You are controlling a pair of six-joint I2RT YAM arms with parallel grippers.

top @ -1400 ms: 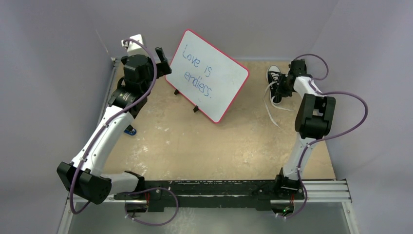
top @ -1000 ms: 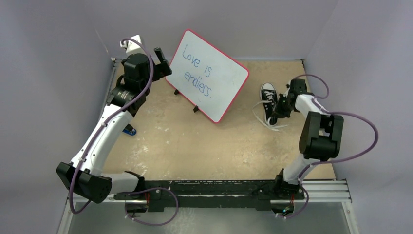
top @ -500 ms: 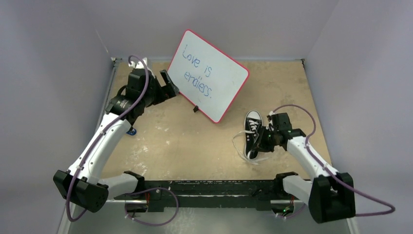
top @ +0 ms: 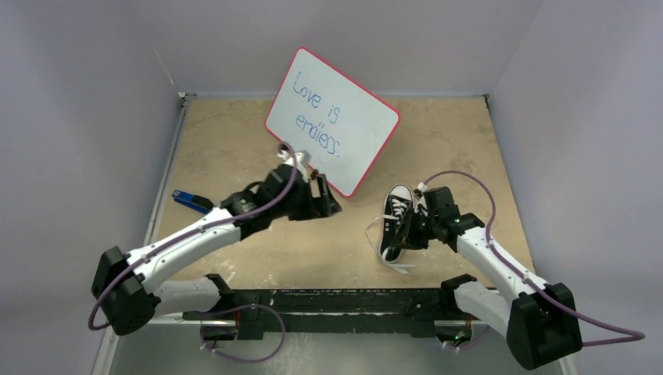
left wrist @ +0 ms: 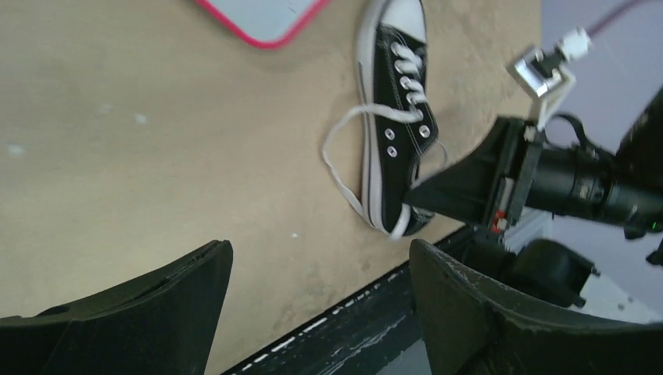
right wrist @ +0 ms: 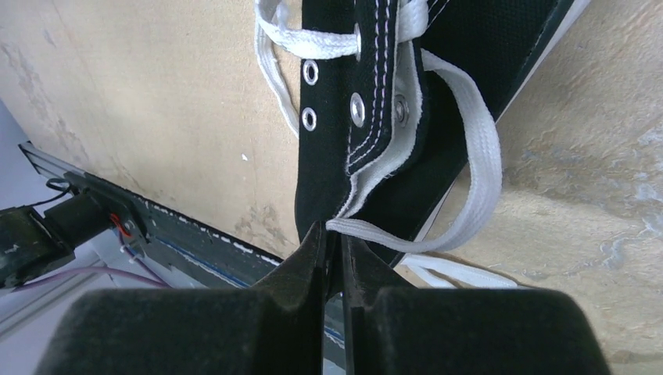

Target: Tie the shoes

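The black sneaker [top: 395,221] with white toe cap and loose white laces [top: 375,226] lies on the table right of centre, toe pointing away. My right gripper [top: 413,231] is shut on the canvas edge at the shoe's heel [right wrist: 344,195]; a lace [right wrist: 477,148] loops past its fingertips [right wrist: 313,246]. My left gripper [top: 327,205] is open and empty, left of the shoe and apart from it. In the left wrist view the shoe [left wrist: 395,117] lies ahead between the spread fingers [left wrist: 156,312], with the right gripper [left wrist: 457,191] at its heel.
A red-framed whiteboard [top: 332,121] stands propped behind the left gripper; its corner shows in the left wrist view [left wrist: 262,16]. A small blue-and-black tool [top: 191,200] lies at the left. The black front rail [top: 344,301] runs just near of the shoe.
My right gripper has dragged the shoe from the far right corner toward the front, right of centre. My left arm has swung from the back left down to the middle, uncovering the blue tool.
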